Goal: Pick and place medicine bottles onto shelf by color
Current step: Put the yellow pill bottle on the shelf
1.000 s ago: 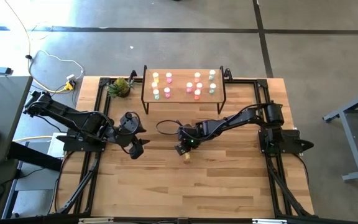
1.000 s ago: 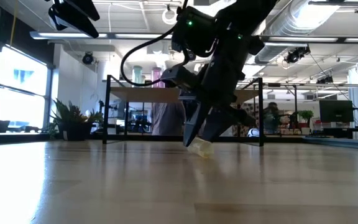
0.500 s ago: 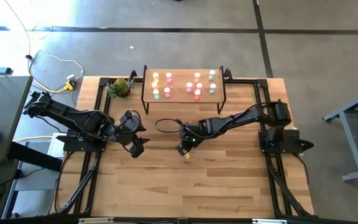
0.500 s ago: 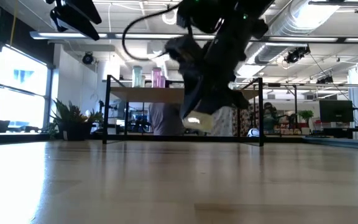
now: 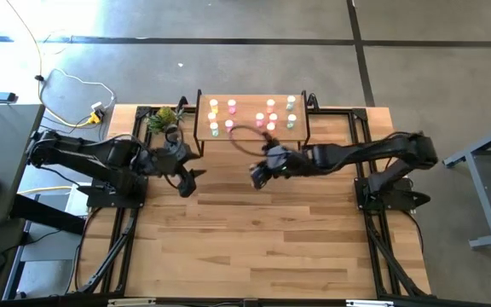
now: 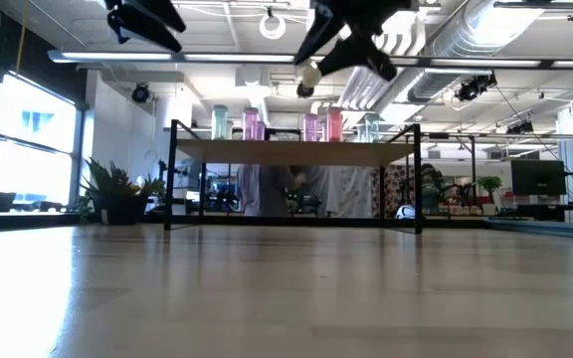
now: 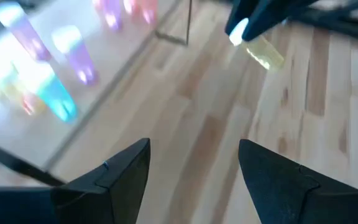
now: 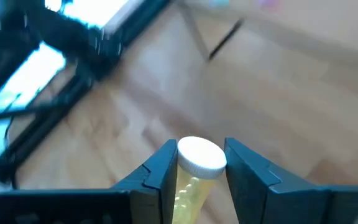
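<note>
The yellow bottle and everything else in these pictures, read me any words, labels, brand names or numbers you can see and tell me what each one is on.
None can be read.
Yellow bottle in the right gripper: plain white cap, no label showing.
Bottles on the shelf: too small and blurred to show any print.
Screens and signs in the room behind the table: too far off to read.

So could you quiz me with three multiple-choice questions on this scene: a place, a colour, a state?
1. Where is the held bottle?
A. on the shelf
B. in the air, off the table
C. lying on the table
2. What colour is it?
A. yellow
B. blue
C. black
3. How does the left gripper stand?
A. shut on a bottle
B. open, empty
C. shut, empty

B: the low view shows it high above the table, in the right gripper.
A: yellow body, white cap.
B: its jaws stand apart around nothing.
</note>
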Available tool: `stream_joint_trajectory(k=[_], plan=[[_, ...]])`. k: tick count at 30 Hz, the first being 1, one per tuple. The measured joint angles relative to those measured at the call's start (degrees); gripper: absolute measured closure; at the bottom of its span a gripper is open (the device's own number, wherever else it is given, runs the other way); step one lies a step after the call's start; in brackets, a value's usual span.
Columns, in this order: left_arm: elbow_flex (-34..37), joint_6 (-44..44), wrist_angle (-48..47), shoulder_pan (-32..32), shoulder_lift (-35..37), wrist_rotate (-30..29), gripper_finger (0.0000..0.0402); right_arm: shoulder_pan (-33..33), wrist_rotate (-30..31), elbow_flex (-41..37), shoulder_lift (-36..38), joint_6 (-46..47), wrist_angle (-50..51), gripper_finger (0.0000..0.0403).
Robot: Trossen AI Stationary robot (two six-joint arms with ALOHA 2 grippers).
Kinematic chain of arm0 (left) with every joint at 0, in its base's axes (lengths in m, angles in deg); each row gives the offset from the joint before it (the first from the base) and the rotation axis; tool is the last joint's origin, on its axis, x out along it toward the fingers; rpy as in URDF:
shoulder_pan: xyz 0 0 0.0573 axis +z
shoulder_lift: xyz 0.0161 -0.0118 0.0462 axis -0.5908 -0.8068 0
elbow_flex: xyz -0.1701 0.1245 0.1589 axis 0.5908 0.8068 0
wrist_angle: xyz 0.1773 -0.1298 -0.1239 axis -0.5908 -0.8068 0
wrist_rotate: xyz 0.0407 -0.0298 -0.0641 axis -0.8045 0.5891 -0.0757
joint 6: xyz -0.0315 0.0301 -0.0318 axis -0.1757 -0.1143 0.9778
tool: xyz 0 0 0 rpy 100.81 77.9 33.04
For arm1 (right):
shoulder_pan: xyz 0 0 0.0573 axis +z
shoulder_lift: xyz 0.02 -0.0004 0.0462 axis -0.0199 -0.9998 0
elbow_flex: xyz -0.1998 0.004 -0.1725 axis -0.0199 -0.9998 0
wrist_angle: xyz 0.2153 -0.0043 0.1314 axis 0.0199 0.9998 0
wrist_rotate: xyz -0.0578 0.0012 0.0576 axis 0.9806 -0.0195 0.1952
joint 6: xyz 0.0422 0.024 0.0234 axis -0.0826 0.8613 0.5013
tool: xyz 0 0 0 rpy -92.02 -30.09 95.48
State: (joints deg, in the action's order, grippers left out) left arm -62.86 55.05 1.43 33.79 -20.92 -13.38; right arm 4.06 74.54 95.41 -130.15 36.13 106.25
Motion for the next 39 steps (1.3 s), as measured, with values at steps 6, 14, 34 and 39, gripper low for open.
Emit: stream_joint_trajectory(k=[6,14,34,39], plan=[[0.00,-9.54,7.06,6.01,2.32,0.01,0.0165,-0.27,12.30,0.00,7.75,-4.91,-0.62,0.0299],[0.00,-25.64,19.64,12.95,2.92,0.04,0.0165,-0.27,28.25,0.02,14.69,-13.55,-1.08,0.0299],[0.00,-37.80,31.05,27.20,2.89,10.81,0.0165,-3.94,49.58,0.02,15.08,-21.43,3.50,0.0299],[0.00,-37.66,30.31,30.24,2.89,13.21,0.0165,-3.47,52.25,0.02,14.39,-4.89,18.75,0.0299]])
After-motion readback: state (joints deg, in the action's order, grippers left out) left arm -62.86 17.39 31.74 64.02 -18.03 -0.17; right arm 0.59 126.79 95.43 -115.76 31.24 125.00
